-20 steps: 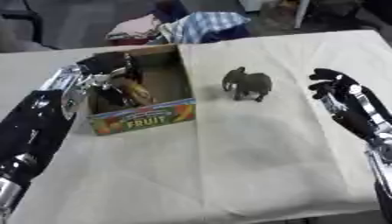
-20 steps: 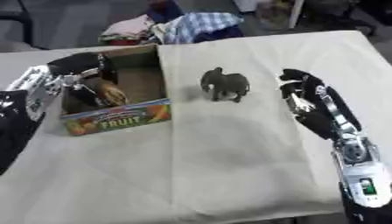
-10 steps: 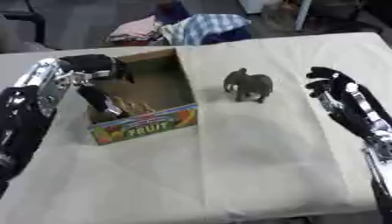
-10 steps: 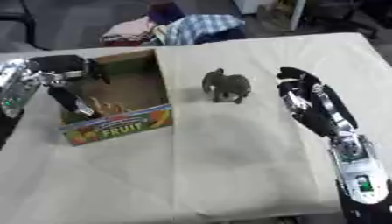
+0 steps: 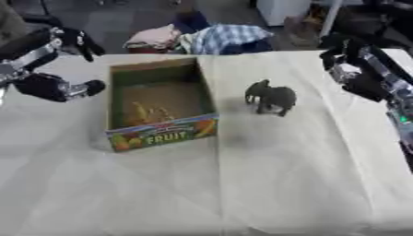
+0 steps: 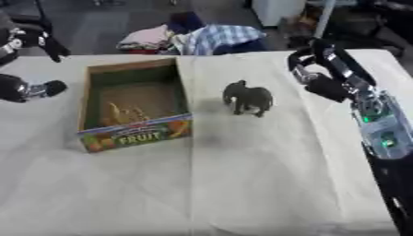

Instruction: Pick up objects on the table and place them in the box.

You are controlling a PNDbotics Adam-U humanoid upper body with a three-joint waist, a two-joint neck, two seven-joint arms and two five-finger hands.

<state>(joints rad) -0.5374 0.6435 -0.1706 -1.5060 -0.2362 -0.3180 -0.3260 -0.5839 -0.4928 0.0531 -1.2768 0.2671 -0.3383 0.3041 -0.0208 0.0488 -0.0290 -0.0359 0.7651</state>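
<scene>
A dark grey toy elephant point(image 5: 272, 96) stands upright on the cloth-covered table point(image 5: 242, 184), just right of an open cardboard box point(image 5: 161, 134) printed FRUIT. Small yellow-orange items point(image 5: 150, 113) lie on the box floor. My left hand point(image 5: 53, 86) hovers outside the box's left wall, open and holding nothing, its fingers point(image 5: 79, 38) raised near the table's far left edge. My right hand point(image 6: 324, 73) hangs right of the elephant and a little beyond it, apart from it, fingers relaxed and bent slightly down, holding nothing.
A heap of clothes point(image 5: 206, 39), pink and blue-checked, lies just beyond the table's far edge. Dark furniture stands behind the right far corner. Bare cloth stretches across the near half of the table.
My left hand has come out of the box and moved left past its wall, with nothing in it. My right hand has shifted toward the table's far side. The elephant has stayed put.
</scene>
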